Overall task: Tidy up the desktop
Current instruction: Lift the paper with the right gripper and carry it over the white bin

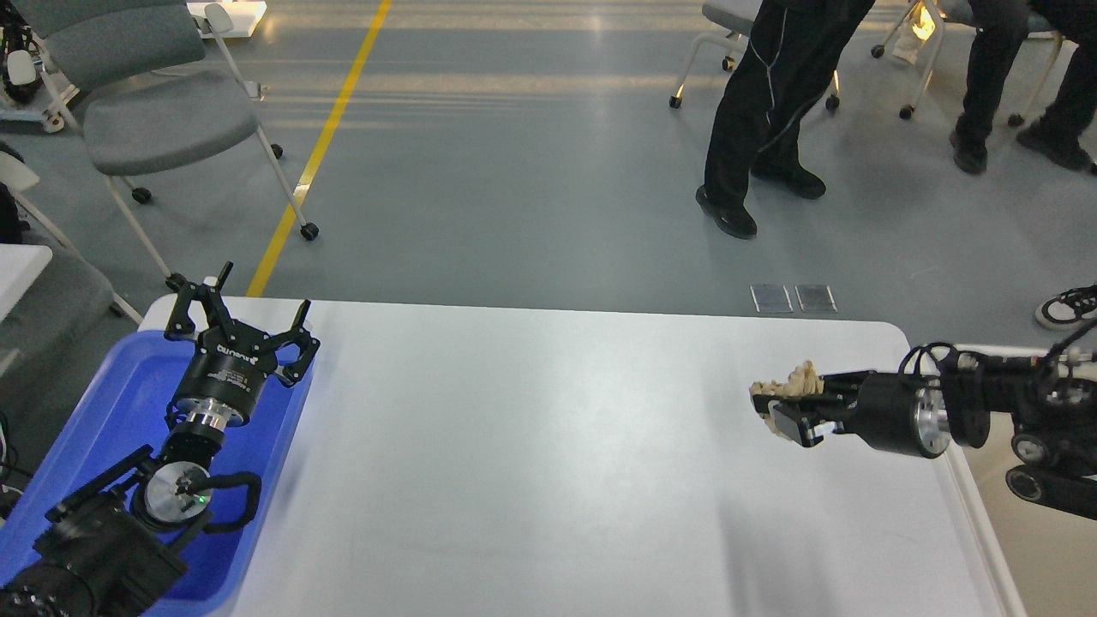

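The white desktop (548, 446) fills the middle of the head view. My right gripper (776, 407) is shut on a crumpled beige scrap of paper (793, 381) and holds it raised above the desktop's right part, with the arm reaching in from the right. My left gripper (238, 313) is open and empty, its fingers spread, held over the far end of a blue tray (128, 403) at the desktop's left edge.
A cream-beige bin (1041, 566) stands beside the desktop's right edge, partly hidden by my right arm. Beyond the table are grey chairs (163, 120) at far left and people's legs (763, 111) on the floor.
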